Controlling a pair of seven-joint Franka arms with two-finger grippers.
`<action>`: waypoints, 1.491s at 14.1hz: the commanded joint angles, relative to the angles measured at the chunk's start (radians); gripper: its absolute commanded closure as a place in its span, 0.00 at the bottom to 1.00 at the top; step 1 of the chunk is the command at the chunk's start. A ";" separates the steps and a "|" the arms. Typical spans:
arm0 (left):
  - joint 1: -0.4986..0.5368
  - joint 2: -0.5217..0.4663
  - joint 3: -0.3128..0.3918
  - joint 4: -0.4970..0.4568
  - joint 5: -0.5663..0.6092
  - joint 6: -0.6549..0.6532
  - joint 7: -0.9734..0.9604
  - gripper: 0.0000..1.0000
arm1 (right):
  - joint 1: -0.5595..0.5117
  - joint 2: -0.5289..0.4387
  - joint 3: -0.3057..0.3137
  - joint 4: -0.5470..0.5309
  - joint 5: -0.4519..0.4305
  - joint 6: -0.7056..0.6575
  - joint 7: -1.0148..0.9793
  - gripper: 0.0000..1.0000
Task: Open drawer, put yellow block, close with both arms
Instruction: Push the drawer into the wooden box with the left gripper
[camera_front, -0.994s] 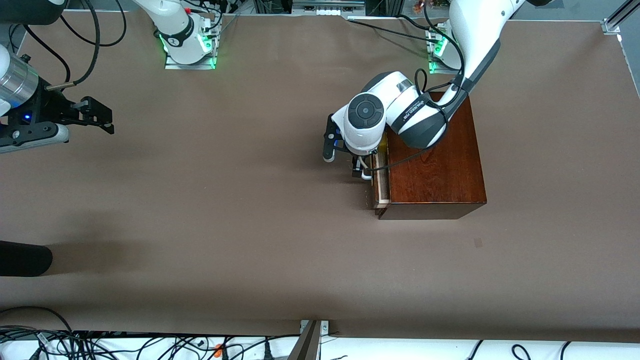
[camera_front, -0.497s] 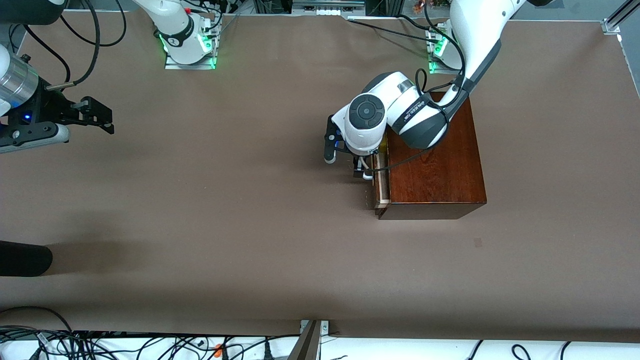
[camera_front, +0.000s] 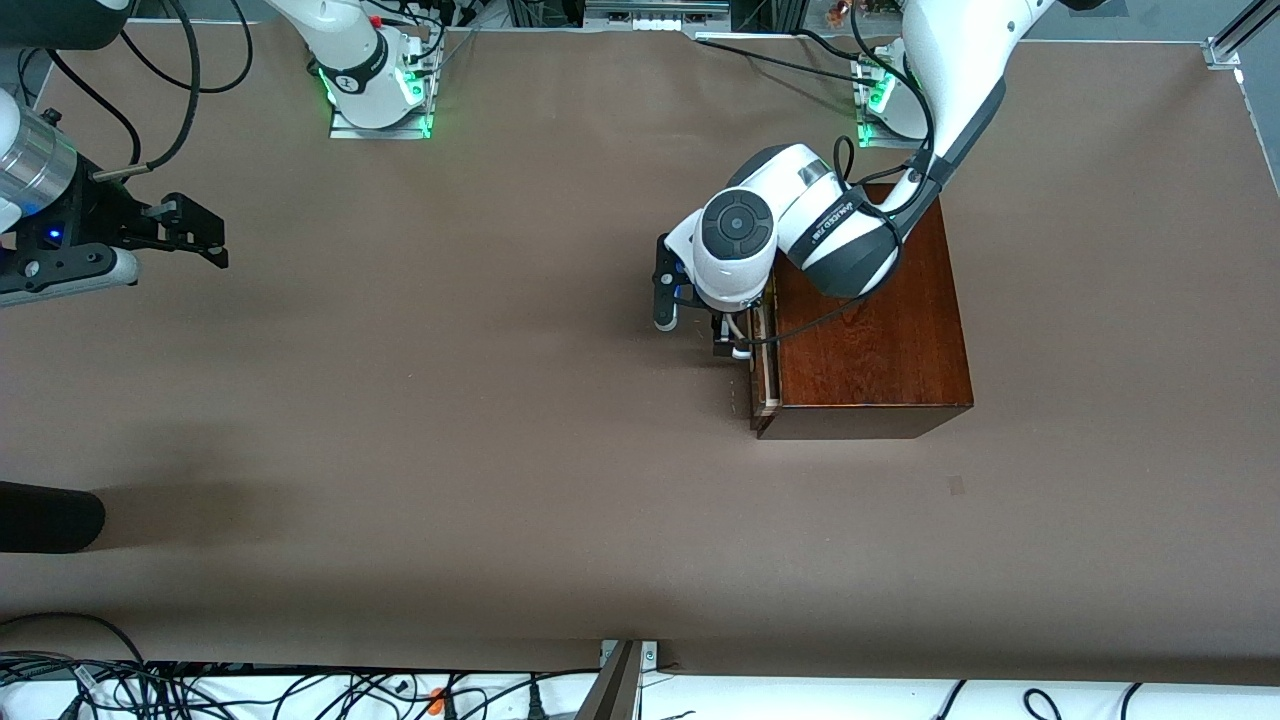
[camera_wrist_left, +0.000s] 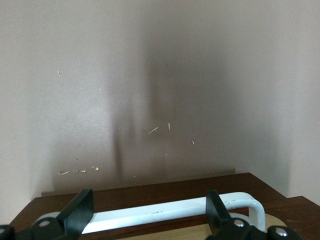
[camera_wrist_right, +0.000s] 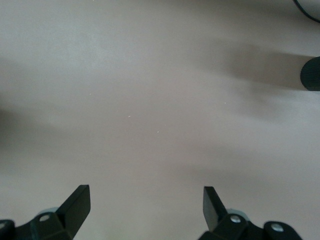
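Observation:
The reddish-brown box (camera_front: 870, 330) stands toward the left arm's end of the table. Its drawer (camera_front: 766, 372) is almost in, with only a thin strip of pale wood showing beside the dark front (camera_wrist_left: 150, 192). My left gripper (camera_front: 728, 345) hangs low right in front of the drawer. It is open, and its fingers (camera_wrist_left: 80, 212) stand wide apart at either end of the white handle (camera_wrist_left: 165, 211). The yellow block is hidden. My right gripper (camera_front: 200, 235) waits open (camera_wrist_right: 145, 205) above bare table at the right arm's end.
A black cylinder (camera_front: 50, 517) pokes in at the table's edge near the right arm's end, close to the front camera. Cables (camera_front: 300, 690) lie along the front edge. A small dark mark (camera_front: 956, 485) sits on the brown cover in front of the box.
The left gripper has moved toward the box and the drawer has slid farther in, so the pale strip is narrower. The right arm has not moved.

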 joint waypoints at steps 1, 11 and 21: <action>0.059 -0.045 0.024 -0.060 0.031 -0.026 -0.007 0.00 | 0.006 0.004 0.000 0.013 -0.010 -0.002 0.004 0.00; 0.077 -0.058 0.021 -0.055 0.031 -0.038 0.002 0.00 | 0.006 0.004 0.000 0.013 -0.010 -0.002 0.004 0.00; 0.056 -0.121 -0.042 0.064 -0.096 -0.064 -0.235 0.00 | 0.006 0.004 0.000 0.014 -0.010 -0.002 0.004 0.00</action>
